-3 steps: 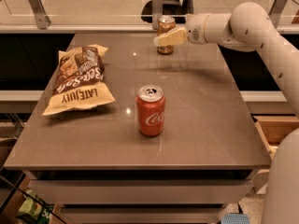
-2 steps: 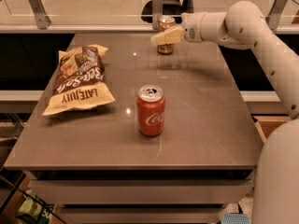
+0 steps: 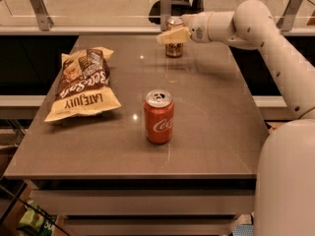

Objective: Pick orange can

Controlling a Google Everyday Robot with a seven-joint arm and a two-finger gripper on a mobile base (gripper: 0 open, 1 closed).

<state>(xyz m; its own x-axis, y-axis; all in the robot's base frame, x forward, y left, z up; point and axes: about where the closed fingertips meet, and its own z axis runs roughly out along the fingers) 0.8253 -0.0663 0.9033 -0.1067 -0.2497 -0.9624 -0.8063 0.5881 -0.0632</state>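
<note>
Gripper at the far end of the surface, reaching in from the right, held across the front of the orange can at upper-body height. Open, not yet gripping. Overlapping the can from this angle, contact not confirmable. Orange can upright, near the far edge, just right of centre, silver top showing above the gripper.

Risks, judged from this layout:
- Tipping or shoving the can toward the far edge through off-centre or one-sided contact; little room behind it before the drop-off.
- Slipping on the lift, given smooth metal walls and a hold high on the body.
- Denting from too hard a squeeze, if empty.
- Wrong target unlikely: red can well apart, mid-surface, nearer the camera.
- Chip bag at left, well apart from both cans, no obstruction.

Writing:
- Orange can: dark markings on the label, unreadable.
- Red can: white Coca-Cola script, only partly facing the camera.
- Chip bag: "LATE JULY" in dark capitals, upside down from here; larger lettering above it not read with certainty.
</note>
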